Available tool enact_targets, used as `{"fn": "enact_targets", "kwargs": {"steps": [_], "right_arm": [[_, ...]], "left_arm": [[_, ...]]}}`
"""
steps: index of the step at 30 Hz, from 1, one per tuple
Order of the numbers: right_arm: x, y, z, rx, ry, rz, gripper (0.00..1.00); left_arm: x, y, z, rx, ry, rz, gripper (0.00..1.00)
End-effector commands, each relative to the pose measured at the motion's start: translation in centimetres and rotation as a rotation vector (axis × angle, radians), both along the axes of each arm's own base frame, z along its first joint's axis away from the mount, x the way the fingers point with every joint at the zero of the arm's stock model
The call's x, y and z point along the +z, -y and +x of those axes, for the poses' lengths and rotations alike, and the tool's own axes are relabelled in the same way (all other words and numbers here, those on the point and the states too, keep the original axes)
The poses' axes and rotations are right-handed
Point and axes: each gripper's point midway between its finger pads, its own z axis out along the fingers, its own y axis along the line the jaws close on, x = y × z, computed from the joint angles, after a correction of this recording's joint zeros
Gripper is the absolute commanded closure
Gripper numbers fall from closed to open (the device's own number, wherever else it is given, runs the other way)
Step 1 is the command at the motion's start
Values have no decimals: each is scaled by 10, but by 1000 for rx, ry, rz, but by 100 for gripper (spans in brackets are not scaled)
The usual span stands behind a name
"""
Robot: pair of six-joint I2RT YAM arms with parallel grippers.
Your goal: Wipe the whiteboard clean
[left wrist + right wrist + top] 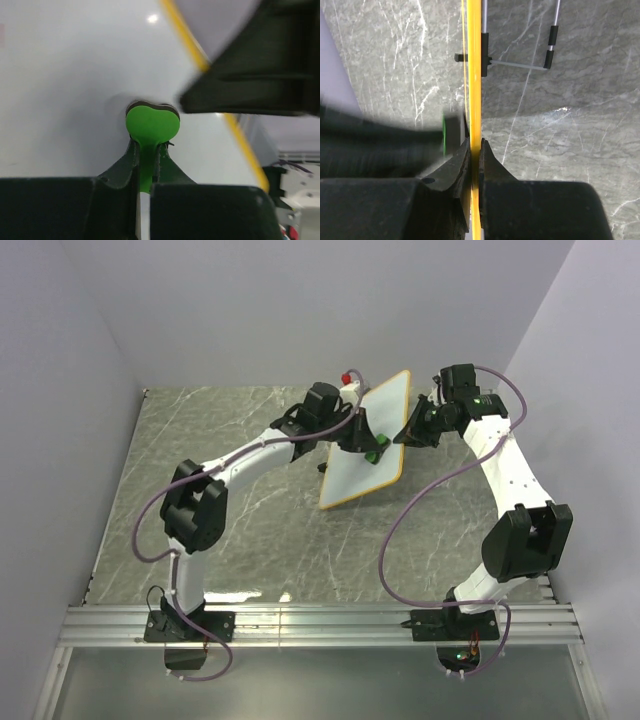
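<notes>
Whiteboard: your whiteboard [388, 405] is tipped up on a slant over the far middle of the grey stone surface [250, 510].
Right claw: your right claw [475, 152] is squeezed tight on the board's orange rim, on its right side.
Left claw: your left claw [146, 150] is pinched on the thin stalk of the green eraser [152, 123] (the little bow-shaped one).
Eraser: its dark flat end looks pressed against the white face of the board, near the right rim and close to your right claw.
</notes>
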Motion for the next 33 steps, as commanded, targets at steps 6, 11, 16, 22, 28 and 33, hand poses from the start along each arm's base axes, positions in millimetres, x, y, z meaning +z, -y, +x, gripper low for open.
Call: {"fn": "enact_targets", "kwargs": {"steps": [6, 11, 16, 22, 28, 33], "right_arm": [[3, -24, -10, 87, -10, 54, 100], [6, -23, -12, 89, -8, 56, 100], [8, -25, -19, 102, -8, 70, 100], [9, -29, -38, 131, -27, 79, 100], [1, -37, -62, 169, -64, 88, 100], [-2, -39, -72, 186, -82, 86, 100]], "left_arm": [[15, 17, -55, -103, -76, -58, 100], [-1, 19, -21, -46, -74, -36, 100], [-11, 23, 31, 14, -55, -24, 100], [-5, 11, 97, 110, -57, -52, 100], [23, -14, 121, 147, -16, -151, 100], [26, -9, 123, 115, -3, -168, 100]]}}
